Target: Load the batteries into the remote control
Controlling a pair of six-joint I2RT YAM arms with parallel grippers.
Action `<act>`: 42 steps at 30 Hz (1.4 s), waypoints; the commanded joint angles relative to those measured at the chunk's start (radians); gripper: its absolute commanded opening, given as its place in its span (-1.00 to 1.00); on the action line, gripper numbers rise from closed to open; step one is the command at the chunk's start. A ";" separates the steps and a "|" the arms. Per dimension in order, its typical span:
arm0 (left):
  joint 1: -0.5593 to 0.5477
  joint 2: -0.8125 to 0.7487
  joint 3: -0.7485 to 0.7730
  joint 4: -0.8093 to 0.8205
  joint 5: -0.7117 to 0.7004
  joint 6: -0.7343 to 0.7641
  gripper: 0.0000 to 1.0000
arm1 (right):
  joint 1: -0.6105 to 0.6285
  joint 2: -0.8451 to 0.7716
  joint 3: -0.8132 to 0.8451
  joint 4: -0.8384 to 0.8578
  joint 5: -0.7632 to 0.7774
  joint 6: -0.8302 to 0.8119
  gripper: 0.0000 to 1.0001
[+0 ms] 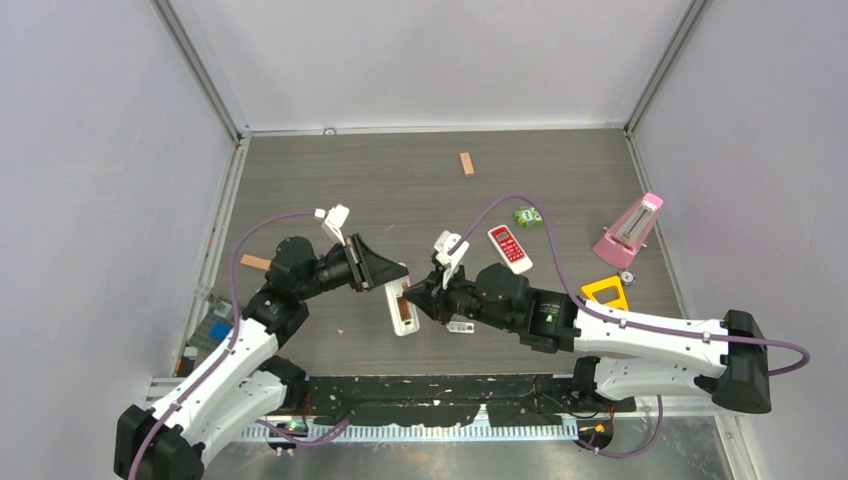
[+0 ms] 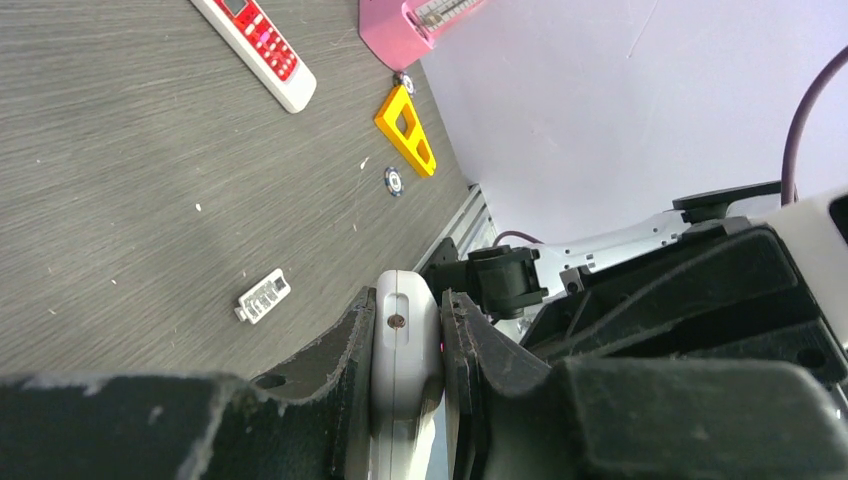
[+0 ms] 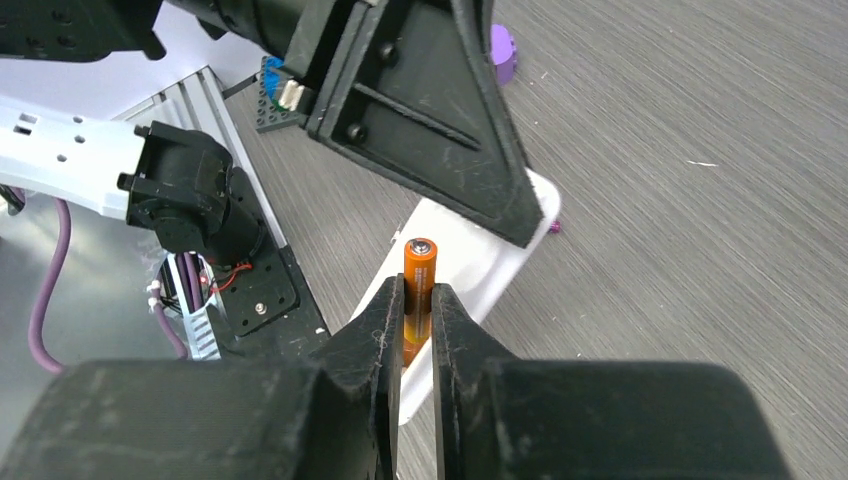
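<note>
Left gripper (image 2: pixel 408 318) clamps the remote (image 1: pixel 401 325) by its edges; right gripper (image 3: pixel 410 305) pinches the orange battery (image 3: pixel 420 262) right over it. Best align the cell lengthwise, then seat it gently.

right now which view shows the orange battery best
The right wrist view: the orange battery is close up, clamped in the right gripper at the remote control. The top external view shows only a brownish sliver; the left wrist view does not show it.
</note>
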 commanded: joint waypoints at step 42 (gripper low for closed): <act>0.049 0.009 0.003 0.104 0.042 -0.133 -1.00 | 0.097 0.096 -0.061 0.095 0.288 0.116 -0.90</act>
